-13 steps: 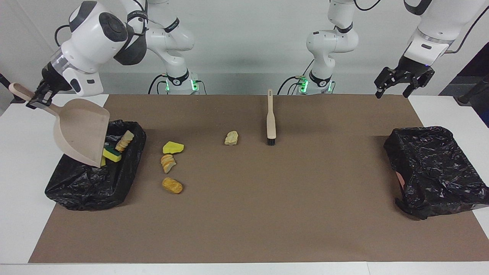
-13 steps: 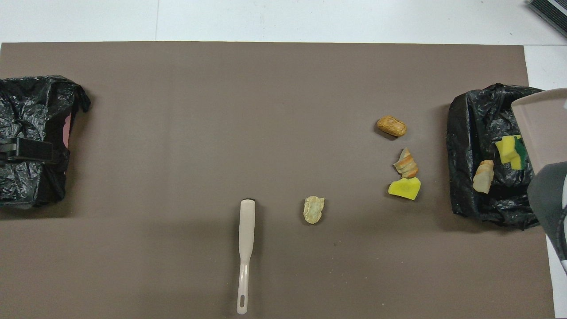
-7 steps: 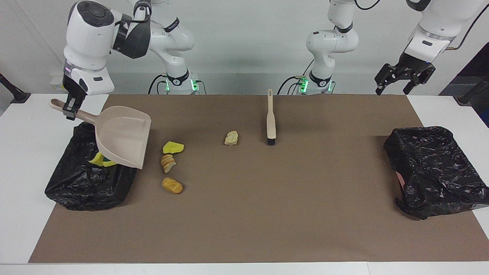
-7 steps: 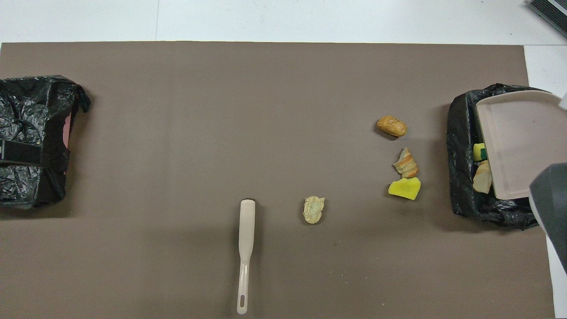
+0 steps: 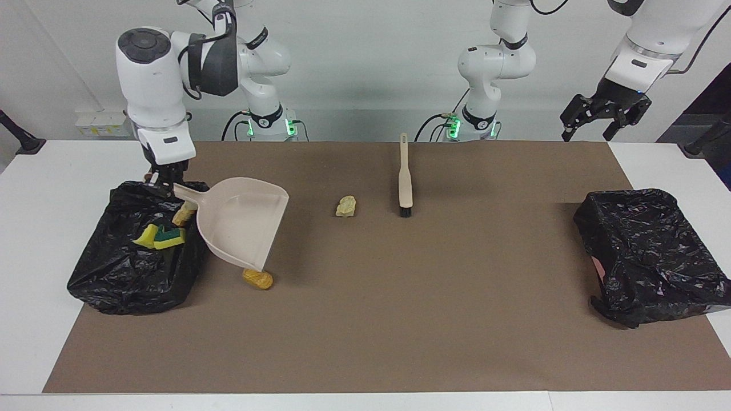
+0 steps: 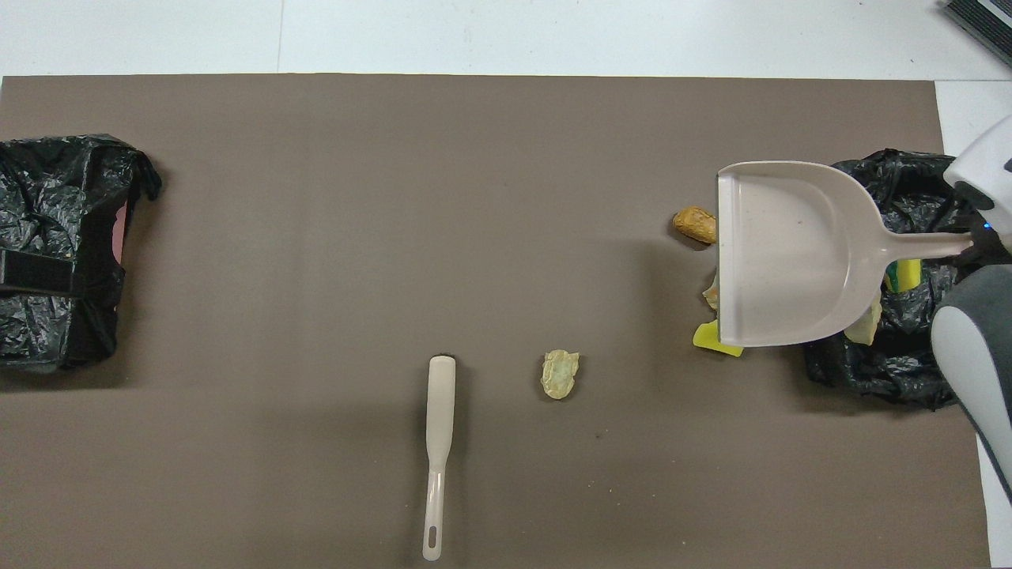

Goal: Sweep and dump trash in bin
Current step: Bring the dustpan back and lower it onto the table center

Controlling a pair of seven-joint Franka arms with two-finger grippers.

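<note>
At the right arm's end of the counter [image 5: 34, 228] sits a black-lined bin [image 5: 114, 285]. Part of the trash already lies in it: a green-backed yellow sponge chunk [image 5: 159, 237] and a tan bread piece [image 5: 183, 216].

Over the bin's nearer edge, the right pincer [image 5: 164, 185] points down and is clamped on the handle of the beige dustpan [image 5: 243, 228]. The pan reaches out from the bin over the brown mat [image 5: 400, 319], mouth toward the middle of the counter and lip tilted down. It hides two scraps; from overhead only a yellow sponge corner [image 6: 715, 340] and a sliver of bread slice [image 6: 710, 296] peek out. An orange bread roll [image 5: 257, 278] lies on the mat just at the pan's lip; I cannot tell whether they touch.

Toward the middle, a pale scrap [image 5: 346, 206] lies alone on the mat, with the brush [image 5: 405, 182] just beside it, bristles pointing away from the robots.

The left pincer [image 5: 591, 128] waits in the air, fingers spread and holding nothing, at the left arm's end. A second black-lined bin [image 5: 651, 251] sits on the counter there.
</note>
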